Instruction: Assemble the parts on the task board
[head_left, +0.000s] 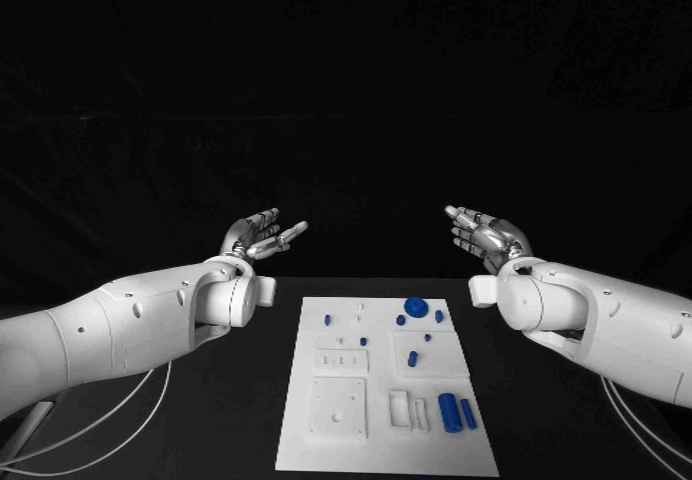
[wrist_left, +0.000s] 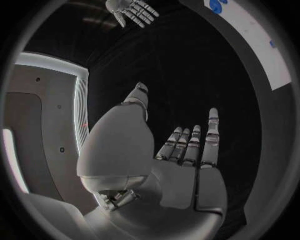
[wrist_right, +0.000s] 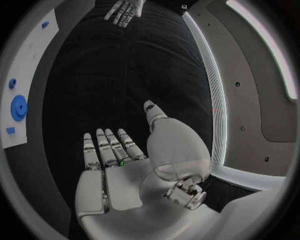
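The white task board (head_left: 387, 440) lies in the middle of the black table. Small blue parts sit on it: a round blue disc (head_left: 415, 305) near its far edge, short pegs (head_left: 413, 358) in the middle, and two blue cylinders (head_left: 457, 412) at the near right. My left hand (head_left: 263, 237) hovers beyond the board's far left corner, fingers spread, holding nothing. My right hand (head_left: 488, 237) hovers beyond the far right corner, also spread and empty. The left wrist view shows my left hand (wrist_left: 187, 165) open, with the board (wrist_left: 256, 40) off to one side. The right wrist view shows my right hand (wrist_right: 119, 175) open, with the blue disc (wrist_right: 19, 107) well off to one side.
Black table surface (head_left: 245, 400) surrounds the board on both sides. White cables (head_left: 101, 430) hang beside my left arm at the near left. Recessed slots and raised white blocks (head_left: 340, 405) mark the board's near half.
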